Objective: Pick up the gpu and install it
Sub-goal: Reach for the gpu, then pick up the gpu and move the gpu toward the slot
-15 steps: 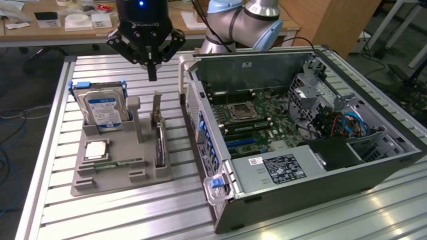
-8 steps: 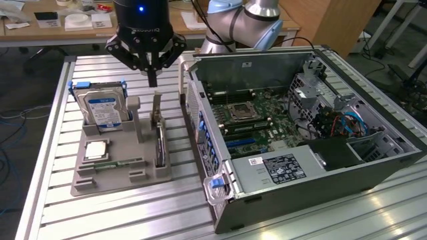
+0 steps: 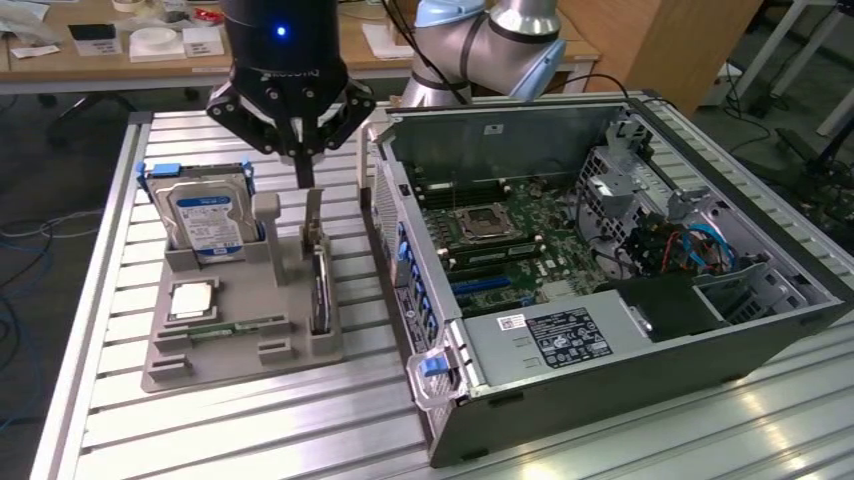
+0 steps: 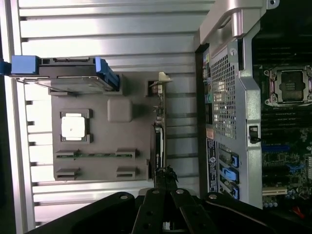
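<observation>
A slatted metal desk (image 3: 200, 430) carries everything. On the exterior view's right lies the biggest item, an open computer case (image 3: 601, 385), its side off, with the green motherboard (image 3: 534, 230) and a labelled power supply (image 3: 561, 335) exposed inside; the wrist view takes in the case's perforated rear wall (image 4: 226, 97). The robot arm (image 3: 494, 40) reaches in from behind the case. Just beside the case, on the exterior view's left, a grey parts tray (image 3: 227, 365) rests on the slats. The black pincer (image 3: 304, 175) hangs over the far end of that tray, its fingers pressed together with nothing between them, the tips close above the card's silver end bracket. A silver hard drive (image 3: 207, 220) with a blue-white label stands upright at the tray's far left corner. The gpu (image 3: 319, 275) stands on edge in a slot along the tray's side nearest the case, bracket end up and uninstalled; the wrist view shows it edge-on (image 4: 158, 136) in front of the fingertips (image 4: 165, 180). A square processor chip (image 3: 194, 300) lies flat mid-tray, and a narrow green memory stick (image 3: 234, 327) lies just beside it, nearer the camera.
</observation>
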You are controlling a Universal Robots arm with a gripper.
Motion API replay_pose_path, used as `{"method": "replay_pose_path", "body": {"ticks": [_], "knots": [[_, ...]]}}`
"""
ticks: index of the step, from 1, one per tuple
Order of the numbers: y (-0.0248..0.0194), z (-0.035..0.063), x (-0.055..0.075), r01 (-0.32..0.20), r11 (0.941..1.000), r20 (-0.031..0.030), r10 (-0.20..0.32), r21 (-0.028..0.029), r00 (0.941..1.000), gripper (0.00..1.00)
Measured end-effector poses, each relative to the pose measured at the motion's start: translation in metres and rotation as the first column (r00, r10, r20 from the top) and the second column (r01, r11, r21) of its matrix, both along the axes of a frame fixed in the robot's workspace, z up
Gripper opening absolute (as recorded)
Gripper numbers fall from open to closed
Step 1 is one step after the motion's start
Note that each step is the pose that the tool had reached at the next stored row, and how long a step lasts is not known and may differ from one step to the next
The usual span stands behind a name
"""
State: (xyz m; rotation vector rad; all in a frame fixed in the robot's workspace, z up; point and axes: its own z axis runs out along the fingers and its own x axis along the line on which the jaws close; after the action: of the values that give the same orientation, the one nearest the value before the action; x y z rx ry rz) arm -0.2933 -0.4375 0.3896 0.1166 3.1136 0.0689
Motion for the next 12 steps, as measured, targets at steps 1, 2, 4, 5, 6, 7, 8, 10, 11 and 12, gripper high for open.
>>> {"method": "replay_pose_path", "body": {"ticks": [1, 2, 4, 5, 6, 7, 8, 10, 11, 12], "knots": [[-0.0011, -0.0002, -0.0002, 0.0, 1.0, 0.0, 0.0, 0.0, 1.0, 0.11], [-0.002, -0.0004, -0.0003, 0.0, 1.0, 0.0, 0.0, 0.0, 1.0, 0.11], [-0.0028, -0.0008, -0.0008, 0.0, 1.0, 0.0, 0.0, 0.0, 1.0, 0.11], [-0.0031, -0.0011, -0.0011, 0.0, 1.0, 0.0, 0.0, 0.0, 1.0, 0.11], [-0.0035, -0.0014, -0.0016, 0.0, 1.0, 0.0001, 0.0, 0.0, 1.0, 0.11], [-0.0037, -0.0016, -0.0021, 0.0, 1.0, 0.0001, 0.0, 0.0, 1.0, 0.11], [-0.0038, -0.0016, -0.0024, 0.0, 1.0, 0.0001, 0.0, 0.0001, 1.0, 0.11], [-0.0038, -0.0016, -0.0025, 0.0, 1.0, 0.0, 0.0, 0.0, 1.0, 0.11], [-0.0038, -0.0016, -0.0025, 0.0, 1.0, -0.0001, 0.0, -0.0001, 1.0, 0.11], [-0.0038, -0.0016, -0.0025, 0.0, 1.0, 0.0, 0.0, -0.0001, 1.0, 0.11]]}}
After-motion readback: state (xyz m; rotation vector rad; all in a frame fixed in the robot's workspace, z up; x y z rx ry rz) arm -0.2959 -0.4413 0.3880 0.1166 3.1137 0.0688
